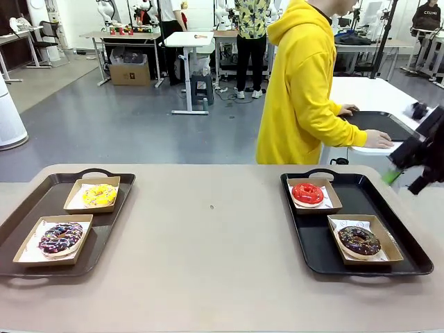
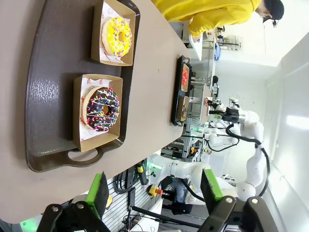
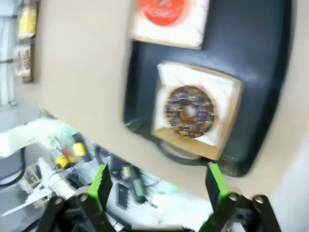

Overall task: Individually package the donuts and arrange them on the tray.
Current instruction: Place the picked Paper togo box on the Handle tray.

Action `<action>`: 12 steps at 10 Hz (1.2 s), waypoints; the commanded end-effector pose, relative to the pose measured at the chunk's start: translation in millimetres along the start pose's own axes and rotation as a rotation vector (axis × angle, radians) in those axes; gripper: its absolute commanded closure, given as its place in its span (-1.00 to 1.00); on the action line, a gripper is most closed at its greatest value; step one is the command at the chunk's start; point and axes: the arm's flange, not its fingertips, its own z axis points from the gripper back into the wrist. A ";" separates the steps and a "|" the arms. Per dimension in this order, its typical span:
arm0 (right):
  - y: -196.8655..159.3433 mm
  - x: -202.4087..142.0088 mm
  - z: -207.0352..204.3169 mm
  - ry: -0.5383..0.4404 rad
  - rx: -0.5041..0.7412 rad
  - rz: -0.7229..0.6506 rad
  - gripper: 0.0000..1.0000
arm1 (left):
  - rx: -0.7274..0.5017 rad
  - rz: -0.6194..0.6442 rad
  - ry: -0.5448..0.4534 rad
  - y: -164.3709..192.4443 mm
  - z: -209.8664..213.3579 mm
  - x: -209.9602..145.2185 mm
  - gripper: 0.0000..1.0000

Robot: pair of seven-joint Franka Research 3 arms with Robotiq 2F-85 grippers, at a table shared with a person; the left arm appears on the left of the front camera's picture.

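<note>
Four donuts (image 1: 100, 195) in four cardboard boxes (image 1: 55, 241), two per tray, two trays (image 1: 321, 251) on worktop (image 1: 208, 243), left end effector (image 2: 153, 191) apart, right end effector (image 3: 158, 186) apart, both empty

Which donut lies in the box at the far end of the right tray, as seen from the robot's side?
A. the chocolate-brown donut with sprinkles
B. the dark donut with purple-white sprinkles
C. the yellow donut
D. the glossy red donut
D: in the front view the glossy red donut sits in the far box of the right tray, while the chocolate-brown donut sits in the box nearer the robot.
</note>
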 end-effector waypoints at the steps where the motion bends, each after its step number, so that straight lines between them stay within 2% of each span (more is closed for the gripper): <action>1: -37.6 26.9 28.3 0.080 0.261 -0.012 -1.00 | -0.012 -0.002 -0.003 -1.6 2.4 -0.8 -1.00; 3: -86.3 3.5 53.4 -0.059 0.471 -0.084 -1.00 | -0.012 -0.002 -0.003 -1.6 2.4 -0.8 -1.00; 5: -138.3 -28.8 63.8 -0.173 0.600 -0.149 -1.00 | -0.012 -0.002 -0.003 -1.6 2.4 -0.8 -1.00; 7: -176.3 -57.0 54.9 -0.252 0.638 -0.231 -1.00 | -0.012 -0.002 -0.003 -1.6 2.4 -0.8 -1.00; 9: -212.8 -68.3 41.2 -0.233 0.664 -0.296 -1.00 | -0.012 -0.002 -0.003 -1.6 2.4 -0.8 -1.00; 11: -225.7 -72.5 28.5 -0.266 0.664 -0.322 -1.00 | -0.012 -0.002 -0.003 -1.6 2.4 -0.8 -1.00; 12: -223.7 -73.3 25.4 -0.274 0.655 -0.292 -1.00 | -0.012 -0.002 -0.003 -1.6 2.4 -0.8 -1.00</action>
